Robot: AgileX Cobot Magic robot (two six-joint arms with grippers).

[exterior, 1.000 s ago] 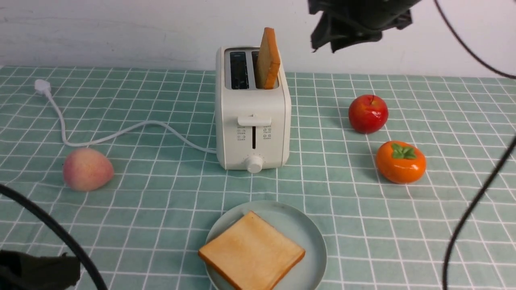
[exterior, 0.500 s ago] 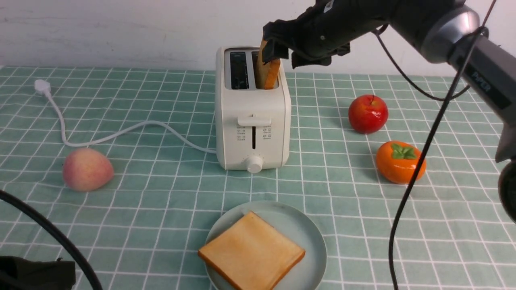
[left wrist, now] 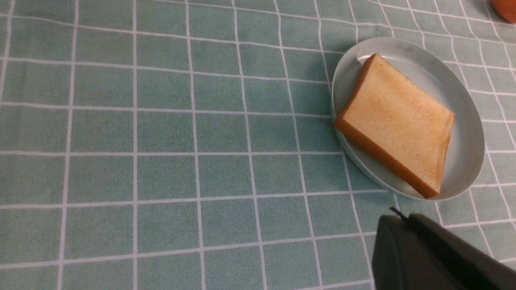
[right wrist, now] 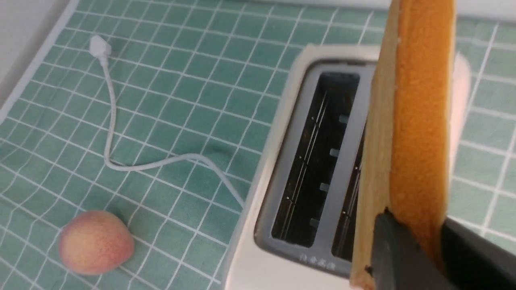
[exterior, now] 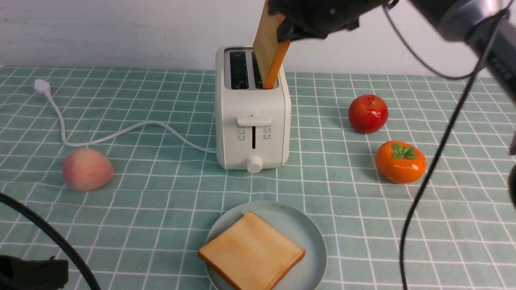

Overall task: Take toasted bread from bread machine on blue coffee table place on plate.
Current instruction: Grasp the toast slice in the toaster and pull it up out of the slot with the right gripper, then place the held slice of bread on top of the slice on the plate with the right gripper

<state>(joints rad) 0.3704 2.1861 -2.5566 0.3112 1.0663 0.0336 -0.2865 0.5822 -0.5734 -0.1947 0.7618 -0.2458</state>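
Observation:
The cream bread machine (exterior: 252,121) stands mid-way back on the blue coffee table (exterior: 161,209). My right gripper (exterior: 285,25) is shut on the upper part of one slice of toasted bread (exterior: 269,52). The slice is tilted, raised high, with its lower end still at the right-hand slot. In the right wrist view this toasted bread (right wrist: 415,121) sits between the dark fingers (right wrist: 397,249), beside the empty slot of the bread machine (right wrist: 258,257). A second slice (exterior: 250,251) lies flat on the plate (exterior: 312,237) at the front. My left gripper (left wrist: 397,219) is shut and empty, held well above the table, left of the plate (left wrist: 467,133).
A peach (exterior: 86,169) lies left of the bread machine, and its white cord (exterior: 121,131) runs to a plug (exterior: 42,85) at the far left. A red apple (exterior: 368,113) and an orange persimmon (exterior: 400,162) sit to the right. A white wall runs behind.
My right gripper came down from the upper right, closed on the slice in the slot and has lifted it upward. The left gripper has stayed put.

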